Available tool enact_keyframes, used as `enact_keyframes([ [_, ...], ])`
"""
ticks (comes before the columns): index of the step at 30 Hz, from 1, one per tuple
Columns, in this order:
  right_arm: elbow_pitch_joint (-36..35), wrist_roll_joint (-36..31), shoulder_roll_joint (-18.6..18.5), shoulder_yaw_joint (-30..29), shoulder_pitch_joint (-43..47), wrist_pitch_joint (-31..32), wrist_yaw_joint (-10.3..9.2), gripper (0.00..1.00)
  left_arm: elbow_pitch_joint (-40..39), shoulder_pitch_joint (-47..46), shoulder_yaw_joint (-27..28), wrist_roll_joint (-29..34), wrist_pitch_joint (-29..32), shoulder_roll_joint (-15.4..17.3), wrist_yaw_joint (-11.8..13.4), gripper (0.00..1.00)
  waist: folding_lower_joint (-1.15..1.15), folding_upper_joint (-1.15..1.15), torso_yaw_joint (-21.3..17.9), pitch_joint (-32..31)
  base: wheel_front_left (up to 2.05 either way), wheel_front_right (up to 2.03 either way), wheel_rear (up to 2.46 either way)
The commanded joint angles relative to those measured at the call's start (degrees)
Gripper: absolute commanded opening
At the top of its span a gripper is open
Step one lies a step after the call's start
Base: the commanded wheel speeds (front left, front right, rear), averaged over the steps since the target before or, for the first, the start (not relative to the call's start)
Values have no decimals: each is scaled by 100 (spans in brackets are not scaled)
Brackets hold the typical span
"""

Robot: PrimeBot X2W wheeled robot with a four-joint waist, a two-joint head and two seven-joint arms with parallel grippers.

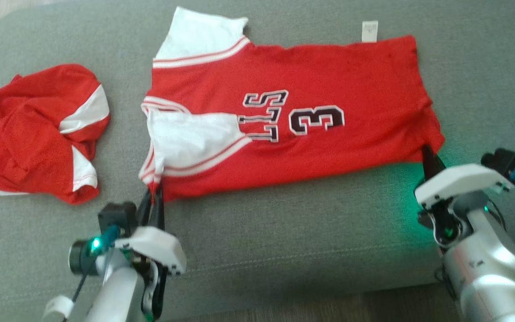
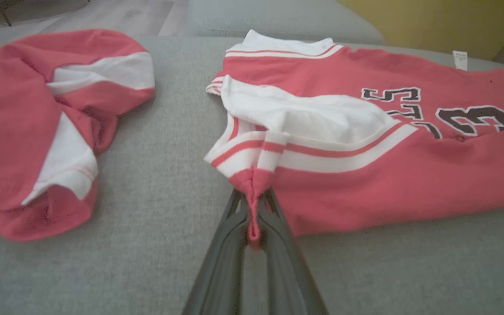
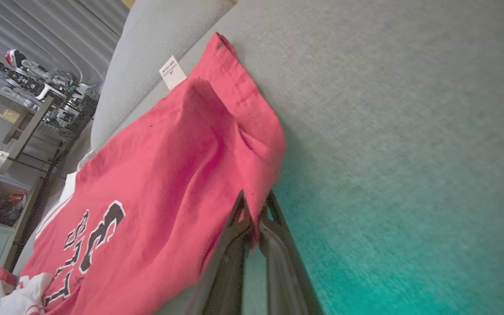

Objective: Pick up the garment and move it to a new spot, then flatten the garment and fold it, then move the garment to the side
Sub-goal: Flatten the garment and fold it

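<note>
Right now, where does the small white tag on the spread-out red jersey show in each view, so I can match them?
Head view: the white tag is at the top, right of centre, past the jersey's far edge.
Left wrist view: upper right, beyond the far edge.
Right wrist view: upper left of centre, at the jersey's edge.
Shared landmark: the black 3 printed on the jersey.

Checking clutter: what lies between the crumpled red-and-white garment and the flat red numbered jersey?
Bare grey upholstery, nothing else, in head and left wrist views.
</note>
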Motion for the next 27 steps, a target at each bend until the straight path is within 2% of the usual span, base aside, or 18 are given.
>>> enact_keyframes([
  [1,-133,5,-79,114,88,-66,-1,0,-95,0,214,46,-35,81,-8,0,0,0,-26,-39,0,0,0],
  [11,-360,58,-302,351,591,253,-1,0,428,544,217,194,-35,167,-363,0,0,0,-80,-297,0,0,0],
  [21,-433,-65,-406,238,909,570,-1,0,260,790,191,207,-35,148,-523,0,0,0,-65,-426,0,0,0],
  [22,-439,-86,-400,223,925,588,-1,44,244,797,171,206,-35,139,-515,16,0,0,-66,-441,0,0,0],
  [23,-443,-120,-394,208,936,592,-1,100,227,804,152,200,-35,130,-506,44,0,0,-70,-458,0,0,0],
  [24,-453,-153,-388,185,933,586,-1,100,221,814,134,181,-35,122,-507,84,0,0,-77,-475,0,0,0],
  [25,-483,-177,-377,159,924,563,-1,100,209,821,125,154,-35,115,-501,100,0,0,-88,-499,0,0,0],
  [27,-595,-173,-352,98,915,519,-1,100,107,819,143,99,-35,104,-448,100,0,0,-108,-537,0,0,0],
])
